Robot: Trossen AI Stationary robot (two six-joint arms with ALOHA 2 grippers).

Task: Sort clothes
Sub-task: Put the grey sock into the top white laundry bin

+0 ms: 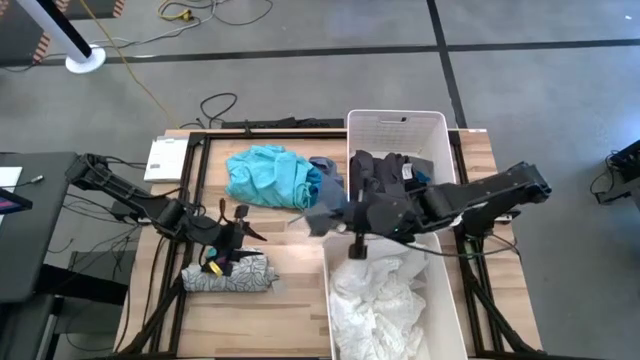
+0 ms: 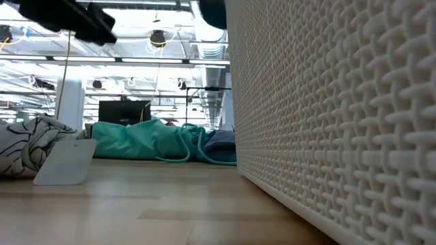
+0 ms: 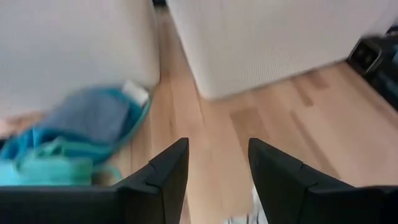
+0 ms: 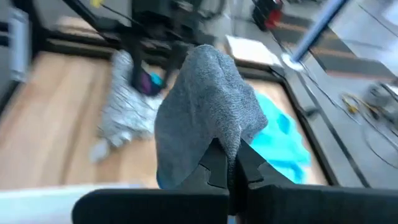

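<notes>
On the bench, the left end effector hangs with fingers parted and empty above a leaf-print garment. Teal clothes remain unsorted. The right end effector pinches a grey cloth beside two bins, dark and white items already inside. No legible writing.
</notes>
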